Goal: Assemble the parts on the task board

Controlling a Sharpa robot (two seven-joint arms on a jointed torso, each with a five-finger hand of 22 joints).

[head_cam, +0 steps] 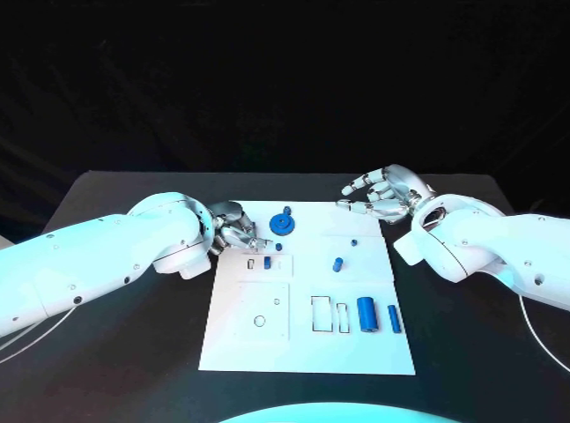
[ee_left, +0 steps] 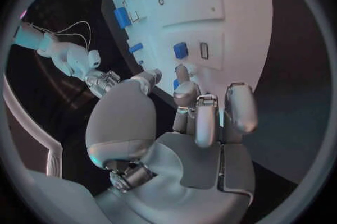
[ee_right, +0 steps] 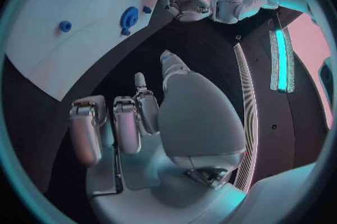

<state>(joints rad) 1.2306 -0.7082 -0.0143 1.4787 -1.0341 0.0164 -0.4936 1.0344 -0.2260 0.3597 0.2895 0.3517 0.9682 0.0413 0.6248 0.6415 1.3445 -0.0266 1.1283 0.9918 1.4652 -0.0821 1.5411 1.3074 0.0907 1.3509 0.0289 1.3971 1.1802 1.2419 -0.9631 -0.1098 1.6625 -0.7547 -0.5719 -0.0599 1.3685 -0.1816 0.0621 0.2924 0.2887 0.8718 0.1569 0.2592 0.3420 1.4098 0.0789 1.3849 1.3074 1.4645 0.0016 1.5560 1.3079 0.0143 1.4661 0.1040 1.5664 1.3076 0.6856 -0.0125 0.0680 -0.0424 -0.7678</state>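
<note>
Left hand (head_cam: 238, 231) is hovering over the far left part of the white task board (head_cam: 361, 352), its fingertips (head_cam: 252, 246) pointing down just beside a small blue part (head_cam: 268, 262) that is standing in a slot next to a small outlined rectangle. From the left wrist view the hand (ee_left: 184, 123) is showing its fingers loosely curled with nothing visibly between them, though I cannot tell for certain whether a tip is touching that part (ee_left: 180, 50). Right hand (head_cam: 384, 196) is floating off the far right corner of the board, over the black table (head_cam: 120, 335), fingers curled apart and holding nothing; the right wrist view is showing the same empty hand (ee_right: 151, 123) above bare table.

On the board, a blue gear-like wheel (head_cam: 282, 224) is sitting near the far edge, between the two hands. A short blue peg (head_cam: 339, 263) is lying to the right of centre. Nearer, a thick blue cylinder (head_cam: 367, 315) and a thin blue pin (head_cam: 394, 318) are lying side by side at the right, just beside two outlined rectangular slots.
</note>
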